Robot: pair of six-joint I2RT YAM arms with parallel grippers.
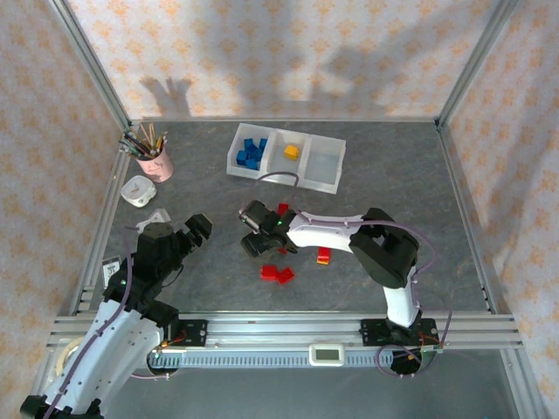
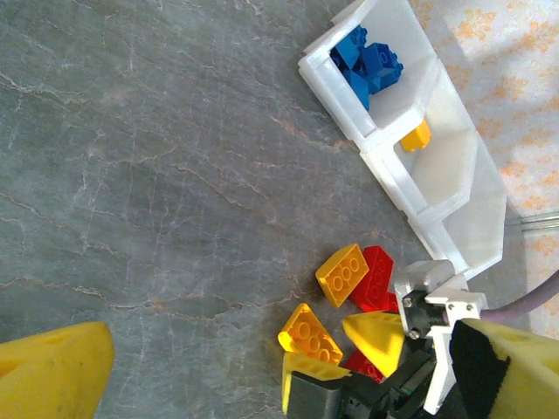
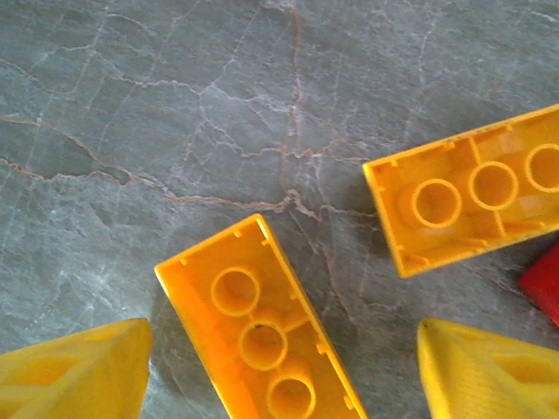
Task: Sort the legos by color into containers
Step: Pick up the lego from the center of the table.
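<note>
1. The containers (image 1: 325,164), three joined white bins, stand at the far side of the surface (image 1: 410,166). Every place below is given from them.
2. The blue legos (image 1: 251,154) lie heaped in the left bin, and one yellow lego (image 1: 291,151) lies in the middle bin.
3. The right gripper (image 1: 256,230) hangs low over the surface on the near side of the containers, in front of the left bin.
4. Its fingers (image 3: 74,371) are released. They straddle an upturned yellow brick (image 3: 262,336) that lies flat, with a gap showing on each side.
5. A second upturned yellow brick (image 3: 467,196) lies just beside the first, and a red edge (image 3: 543,284) lies next to that one.
6. Two of the red legos (image 1: 277,273) lie together farther toward the near side, well apart from the containers.
7. The left gripper (image 1: 194,231) is also on the near side, off past the containers' left end. Its fingers (image 2: 52,371) are spread wide and grasp nothing.
8. A pink cup (image 1: 155,162) of pencils stands to the left of the containers.
</note>
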